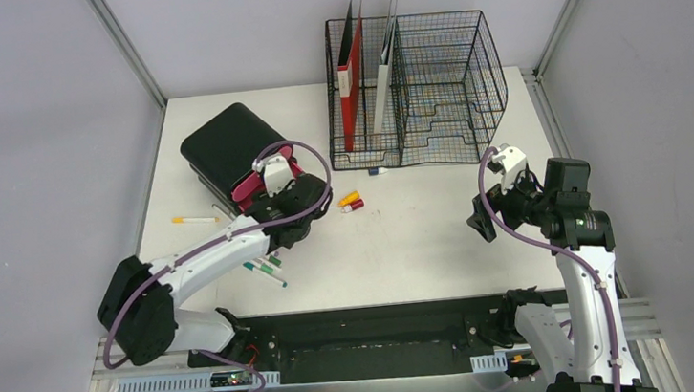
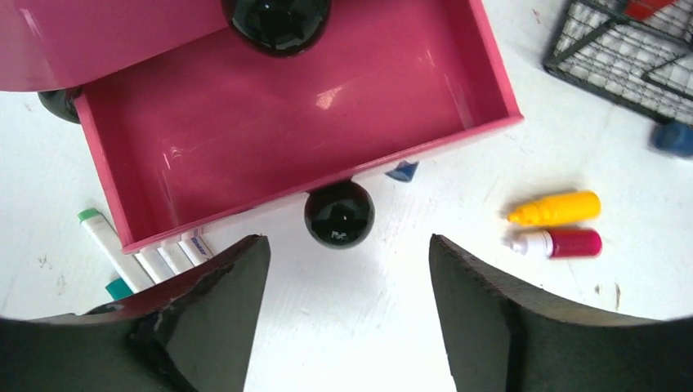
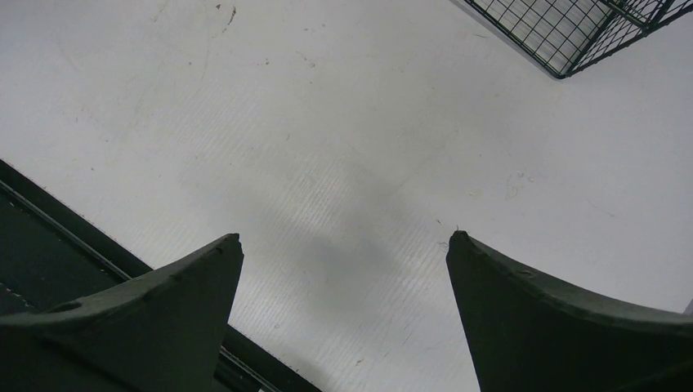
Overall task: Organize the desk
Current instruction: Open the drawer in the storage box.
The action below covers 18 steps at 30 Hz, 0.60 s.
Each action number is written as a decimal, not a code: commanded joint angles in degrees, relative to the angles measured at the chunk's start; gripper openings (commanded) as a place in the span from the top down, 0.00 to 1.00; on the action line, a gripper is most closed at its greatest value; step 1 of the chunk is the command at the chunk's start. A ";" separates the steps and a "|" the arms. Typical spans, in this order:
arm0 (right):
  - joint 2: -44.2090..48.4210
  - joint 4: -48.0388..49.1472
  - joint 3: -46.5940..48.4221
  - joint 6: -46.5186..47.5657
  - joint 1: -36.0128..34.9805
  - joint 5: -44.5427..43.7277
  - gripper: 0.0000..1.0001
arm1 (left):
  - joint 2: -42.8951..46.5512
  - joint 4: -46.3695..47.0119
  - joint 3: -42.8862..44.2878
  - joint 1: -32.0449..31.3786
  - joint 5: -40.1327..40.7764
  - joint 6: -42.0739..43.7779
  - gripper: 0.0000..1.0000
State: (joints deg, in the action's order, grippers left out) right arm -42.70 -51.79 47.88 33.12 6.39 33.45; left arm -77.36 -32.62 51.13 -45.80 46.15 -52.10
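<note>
Closing the pink drawer [image 2: 286, 122] looks like your step now. It stands open and empty on the left side of the white desk [image 1: 424, 237] under your arms. Your left gripper [image 2: 347, 249] is spread just short of the black knob [image 2: 339, 215], pinching nothing. Your right gripper [image 3: 345, 237] hangs spread too. Next, I think, grab the yellow bottle [image 2: 560, 207] nearby and drop it in.
</note>
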 commanded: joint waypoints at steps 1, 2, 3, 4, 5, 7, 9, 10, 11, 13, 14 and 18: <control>0.69 0.39 -0.05 0.80 0.20 0.96 0.01 | 7.08 6.52 -3.01 -0.51 -9.71 10.24 0.25; 0.62 0.40 -0.11 0.80 0.20 0.97 0.01 | 9.07 9.18 -4.41 -0.48 -12.74 13.19 0.24; 0.64 0.38 -0.14 0.80 0.20 0.98 0.01 | 11.12 11.76 -5.97 -0.51 -16.32 15.79 0.22; 0.60 0.37 -0.11 0.80 0.20 0.96 0.01 | 13.40 14.95 -7.75 -0.45 -19.89 19.15 0.19; 0.60 0.42 -0.13 0.80 0.20 0.93 0.01 | 15.52 17.76 -9.42 -0.46 -23.91 22.12 0.17; 0.52 0.37 -0.14 0.80 0.20 0.97 0.01 | 19.74 21.49 -12.22 -0.44 -30.49 26.51 0.13; 0.44 0.38 -0.08 0.80 0.20 0.94 0.01 | 22.99 23.51 -14.15 -0.43 -35.23 29.36 0.10; 0.44 0.37 -0.12 0.80 0.22 0.92 0.01 | 24.61 23.95 -14.82 -0.41 -37.24 30.54 0.08; 0.42 0.39 -0.06 0.80 0.21 0.98 0.01 | 25.57 24.43 -15.37 -0.43 -39.37 31.69 0.07; 0.38 0.38 -0.15 0.80 0.27 0.97 0.01 | 26.95 24.78 -16.29 -0.41 -43.15 33.35 0.07; 0.35 0.38 -0.14 0.79 0.27 0.93 0.01 | 27.47 24.95 -16.67 -0.43 -44.60 33.86 0.07; 0.17 0.38 -0.15 0.71 0.29 0.95 0.01 | 28.50 26.58 -18.04 -0.43 -49.94 35.74 0.07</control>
State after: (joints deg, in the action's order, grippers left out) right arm -42.70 -51.79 47.88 33.12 6.39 33.45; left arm -50.09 -10.94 34.54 -45.80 5.65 -21.41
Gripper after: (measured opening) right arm 0.991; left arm 0.927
